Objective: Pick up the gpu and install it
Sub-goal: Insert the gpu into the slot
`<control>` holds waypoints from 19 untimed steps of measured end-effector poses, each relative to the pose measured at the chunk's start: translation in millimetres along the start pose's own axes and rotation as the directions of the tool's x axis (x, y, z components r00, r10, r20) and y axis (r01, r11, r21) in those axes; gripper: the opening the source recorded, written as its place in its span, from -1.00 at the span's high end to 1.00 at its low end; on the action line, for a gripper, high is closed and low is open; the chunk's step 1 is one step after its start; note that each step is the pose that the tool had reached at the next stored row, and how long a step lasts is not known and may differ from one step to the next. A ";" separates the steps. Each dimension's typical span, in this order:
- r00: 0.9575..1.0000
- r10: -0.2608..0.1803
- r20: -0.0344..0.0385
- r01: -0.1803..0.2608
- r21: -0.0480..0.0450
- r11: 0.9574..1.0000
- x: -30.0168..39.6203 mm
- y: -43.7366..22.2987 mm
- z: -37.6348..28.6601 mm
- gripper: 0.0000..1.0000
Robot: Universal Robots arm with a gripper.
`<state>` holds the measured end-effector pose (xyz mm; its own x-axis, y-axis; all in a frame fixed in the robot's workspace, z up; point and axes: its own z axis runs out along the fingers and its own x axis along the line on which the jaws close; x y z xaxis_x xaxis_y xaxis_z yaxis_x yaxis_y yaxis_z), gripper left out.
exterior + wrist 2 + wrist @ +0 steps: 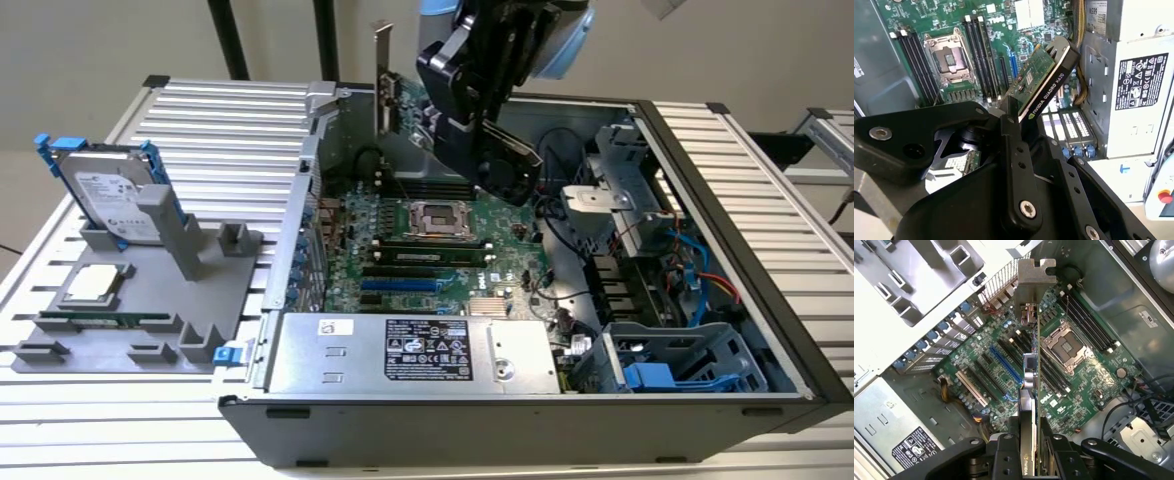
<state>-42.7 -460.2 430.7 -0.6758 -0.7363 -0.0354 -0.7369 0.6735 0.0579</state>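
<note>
First wrist view: green gpu [1031, 375], black fingers [1005, 460]

A: What lies behind it all?
B: A plain, pale wall [80, 50], evenly lit, with two dark upright posts [230, 40] in front of it.
A: And underneath?
B: A table [227, 110] of ribbed silvery metal slats; another slatted piece [834, 140] stands at the exterior view's right, near its far corner.

gpu [387, 75]: green card, black cooler on one face, silver bracket at one end. Held on edge, bracket end to the left, upper centre of the exterior view, above the open case's motherboard [441, 250]. Clamped in the gripper [1030, 439].
</note>
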 end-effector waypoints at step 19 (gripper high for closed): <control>0.997 -0.076 -0.004 0.076 -0.003 0.997 0.0 0.0 0.0 1.00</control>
<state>-42.7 -460.2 430.7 -0.6179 -0.7854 -0.0354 -0.7859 0.6157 0.0579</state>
